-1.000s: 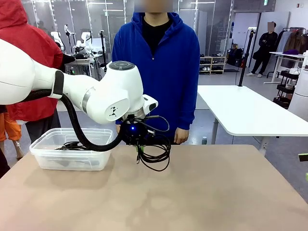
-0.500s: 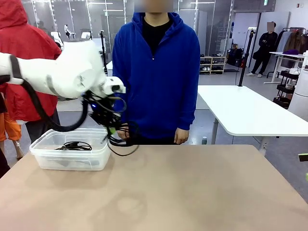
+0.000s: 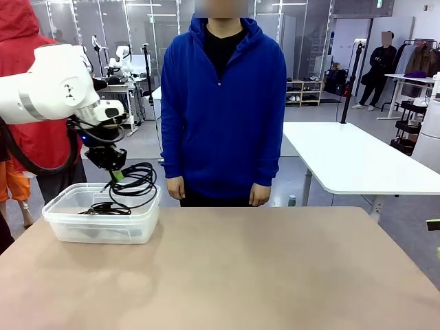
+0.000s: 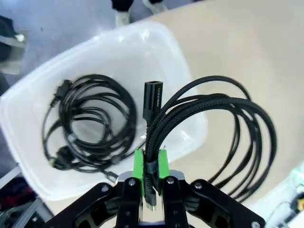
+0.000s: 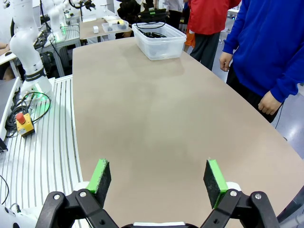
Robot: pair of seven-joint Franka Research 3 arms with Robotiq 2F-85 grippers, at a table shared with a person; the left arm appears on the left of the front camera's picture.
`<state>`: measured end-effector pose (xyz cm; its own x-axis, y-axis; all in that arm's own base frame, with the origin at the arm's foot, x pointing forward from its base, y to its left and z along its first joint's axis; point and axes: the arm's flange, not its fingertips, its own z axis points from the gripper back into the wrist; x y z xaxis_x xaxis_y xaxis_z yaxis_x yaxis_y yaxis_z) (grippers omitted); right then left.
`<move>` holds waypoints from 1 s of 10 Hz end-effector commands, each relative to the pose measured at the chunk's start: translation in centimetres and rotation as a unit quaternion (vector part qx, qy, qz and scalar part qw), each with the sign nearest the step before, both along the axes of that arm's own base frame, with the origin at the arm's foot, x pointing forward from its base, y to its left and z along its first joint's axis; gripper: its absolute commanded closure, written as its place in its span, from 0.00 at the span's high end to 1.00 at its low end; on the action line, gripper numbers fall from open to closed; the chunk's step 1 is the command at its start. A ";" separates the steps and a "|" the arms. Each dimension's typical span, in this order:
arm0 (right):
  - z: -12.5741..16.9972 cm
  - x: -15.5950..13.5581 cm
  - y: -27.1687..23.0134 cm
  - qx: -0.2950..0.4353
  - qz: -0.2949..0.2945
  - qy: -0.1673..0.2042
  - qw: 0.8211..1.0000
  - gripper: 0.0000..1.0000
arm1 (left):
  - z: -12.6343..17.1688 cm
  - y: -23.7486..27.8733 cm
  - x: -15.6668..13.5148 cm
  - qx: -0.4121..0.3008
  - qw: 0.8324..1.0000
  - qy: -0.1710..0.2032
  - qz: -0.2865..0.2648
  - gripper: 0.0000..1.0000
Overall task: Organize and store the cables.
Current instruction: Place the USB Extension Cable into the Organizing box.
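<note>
Smooth tan table [image 3: 275, 275] under both arms. Left gripper [image 4: 151, 176] has swung from mid-table to above the clear plastic bin [image 3: 62, 227], pads clamped on a braided black cable [image 4: 223, 123] coil. Another cable [image 4: 88, 126] lies coiled inside. Right gripper [image 5: 159, 183] gapes wide, empty.

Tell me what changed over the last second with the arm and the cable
The left arm swung the coiled cable, pinched in its left gripper, from mid-table toward the robot's left and lifted it above the clear bin. The grip stayed shut; the cable in the bin, the person and the open right gripper did not move.
</note>
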<state>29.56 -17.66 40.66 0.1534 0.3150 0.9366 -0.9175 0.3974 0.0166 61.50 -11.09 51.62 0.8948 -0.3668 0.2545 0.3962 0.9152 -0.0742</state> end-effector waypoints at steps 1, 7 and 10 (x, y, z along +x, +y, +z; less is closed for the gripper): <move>0.0 0.1 0.1 0.005 -0.002 -0.007 1.000 1.00 | -0.9 0.9 3.6 -0.012 0.999 -0.004 0.036 0.14; 0.0 0.1 0.1 0.005 -0.002 -0.007 1.000 1.00 | -8.1 2.7 6.6 0.026 0.993 0.048 0.102 0.14; 0.0 0.1 0.1 0.005 -0.002 -0.007 1.000 1.00 | -9.1 2.6 6.1 0.025 0.992 0.047 0.113 0.41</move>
<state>29.61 -17.61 40.62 0.1543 0.3146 0.9366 -0.9178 0.3967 0.0180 67.83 -8.42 42.44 0.9727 -0.1818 0.1440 0.1935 0.9785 -0.0718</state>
